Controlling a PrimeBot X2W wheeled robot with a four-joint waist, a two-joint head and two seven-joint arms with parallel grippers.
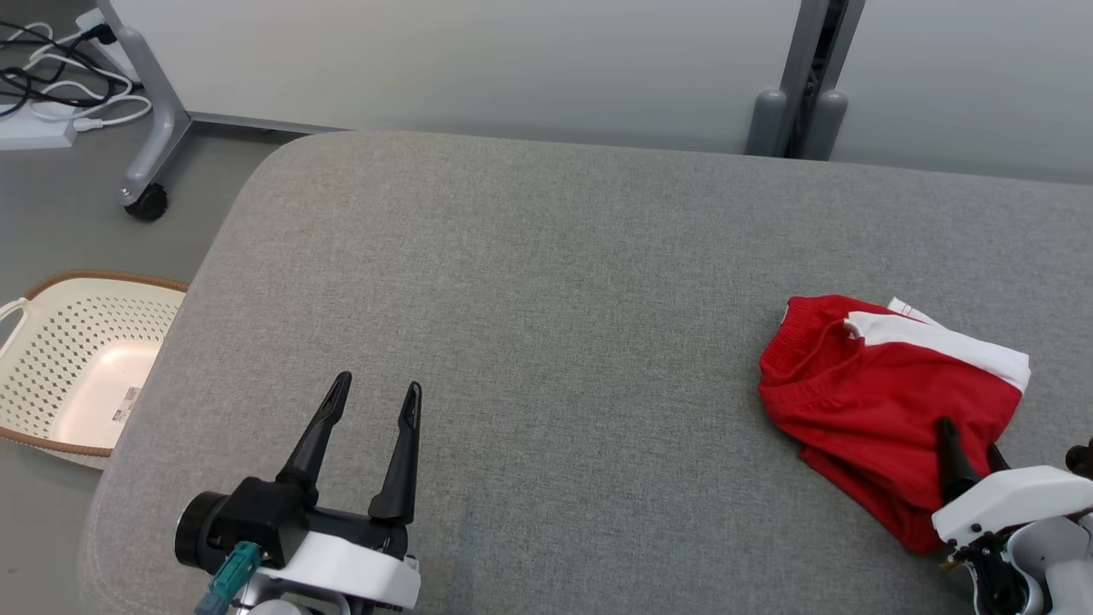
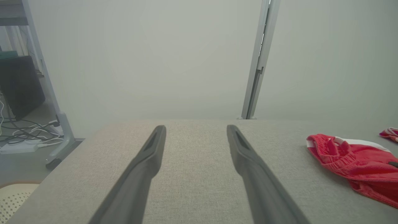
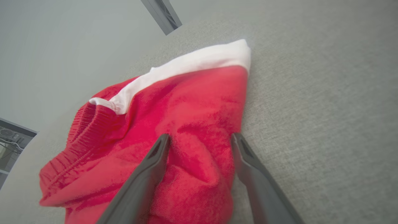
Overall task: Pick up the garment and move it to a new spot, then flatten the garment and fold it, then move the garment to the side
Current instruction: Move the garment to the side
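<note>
Left arm: low at the robot's near left over the grey padded table (image 1: 555, 256); wrist close to the near edge; forearm pointing away from the robot and a little to its right
Left gripper (image 1: 378, 382): fingers spread wide with nothing between them; the left wrist view shows bare grey fabric in the gap of the left gripper (image 2: 196, 128)
Right arm: at the near right corner of the head view; white wrist housing low, fingers angled up and to the left onto the cloth
Right gripper (image 1: 969, 440): fingers spread apart, not pinching; in the right wrist view the right gripper (image 3: 200, 136) straddles a raised ridge of red cloth, one finger over the red, the other at the cloth's edge; whether the tips touch it, I cannot tell
Garment (image 1: 854, 401): red shorts with a white band, loosely folded on the table's right side, well apart from the left gripper
Garment direction: ribbed waistband towards the robot's left; white band along the far edge; long axis roughly diagonal, far left to near right
Basket (image 1: 77, 359): pale, perforated, on the floor beside the table's left edge
</note>
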